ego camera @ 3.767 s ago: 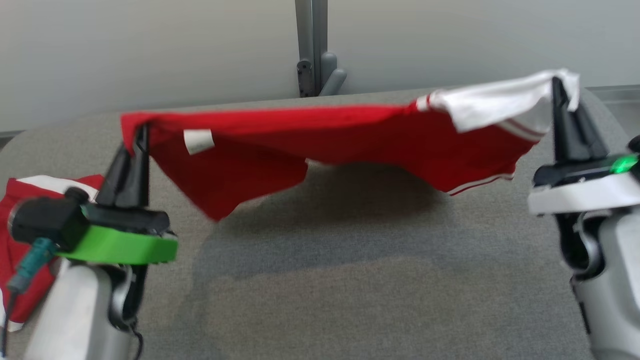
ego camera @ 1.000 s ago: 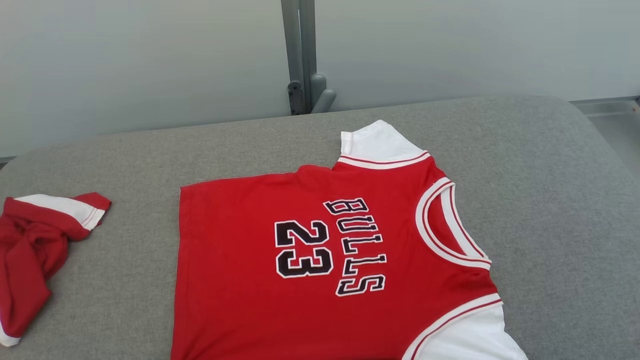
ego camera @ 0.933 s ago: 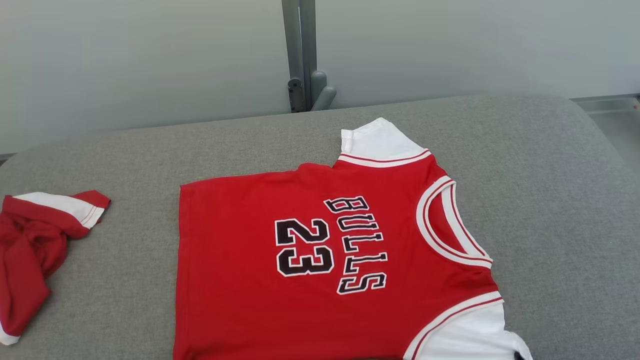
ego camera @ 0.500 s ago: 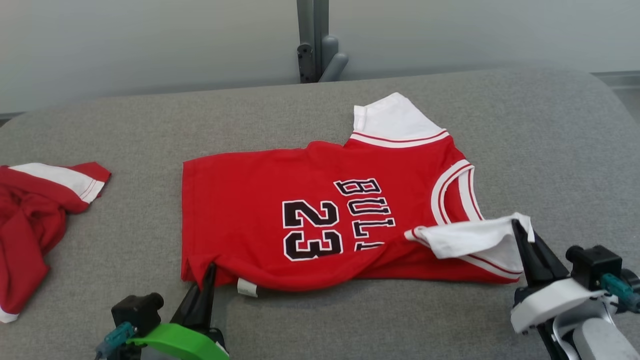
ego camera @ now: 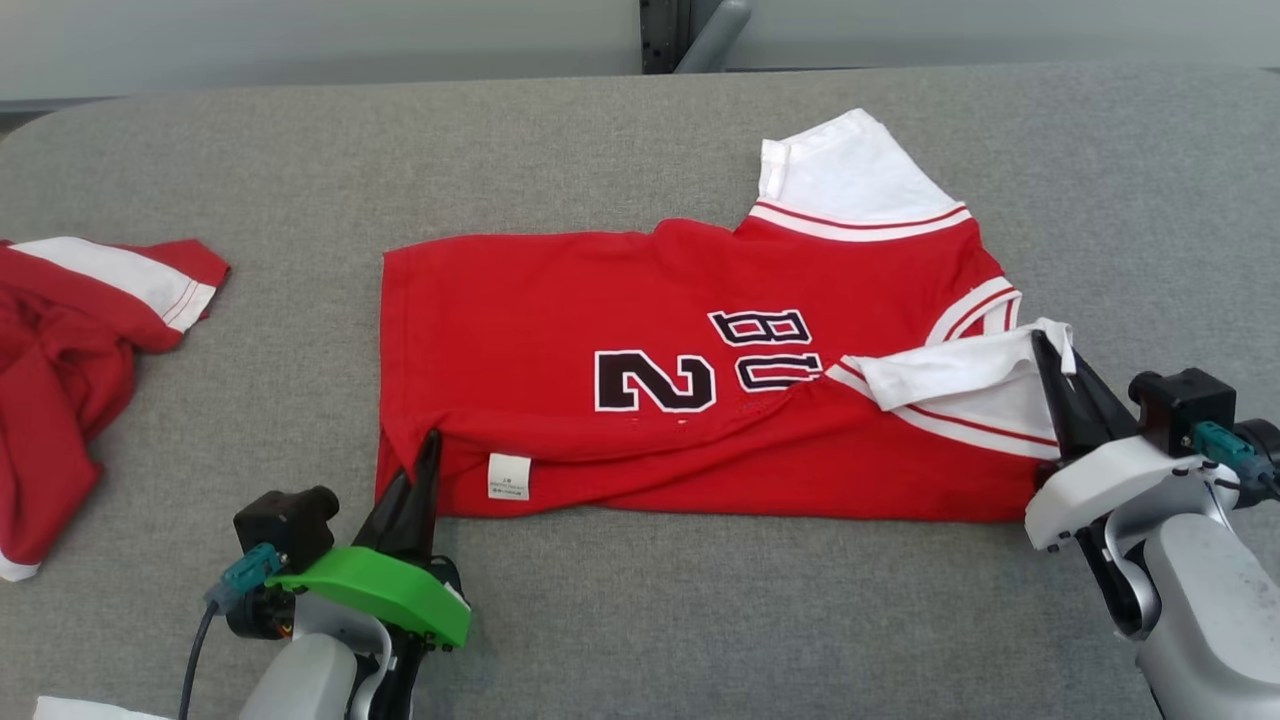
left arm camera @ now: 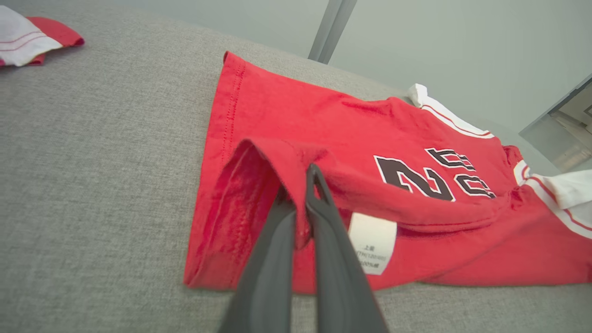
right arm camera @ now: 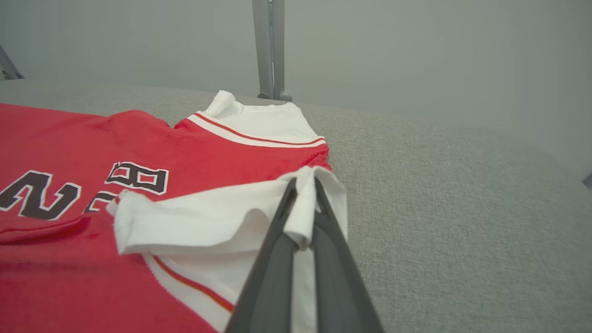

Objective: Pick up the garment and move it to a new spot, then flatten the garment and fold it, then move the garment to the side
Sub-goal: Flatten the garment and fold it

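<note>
A red jersey [ego camera: 560, 300] with white sleeves and black "23 BULLS" print lies across the grey table [ego camera: 700, 620], its near edge folded over toward the far side. My left gripper [ego camera: 430, 440] is shut on the red hem corner at the jersey's near left, lifted a little; in the left wrist view the gripper [left arm camera: 303, 178] pinches that red fold [left arm camera: 277, 152]. My right gripper [ego camera: 1040, 340] is shut on the white sleeve [ego camera: 950, 365], drawn over the collar; the right wrist view shows the gripper [right arm camera: 303, 182] clamping white cloth [right arm camera: 203, 215].
A second red and white garment [ego camera: 60, 350] lies crumpled at the table's left edge. A grey post [ego camera: 665, 30] stands behind the table's far edge. Bare grey surface lies in front of the jersey and to its right.
Both grippers have carried the jersey's near edge farther over its front, hiding more of the print. The head camera has tilted down, so the whole scene sits higher and closer.
</note>
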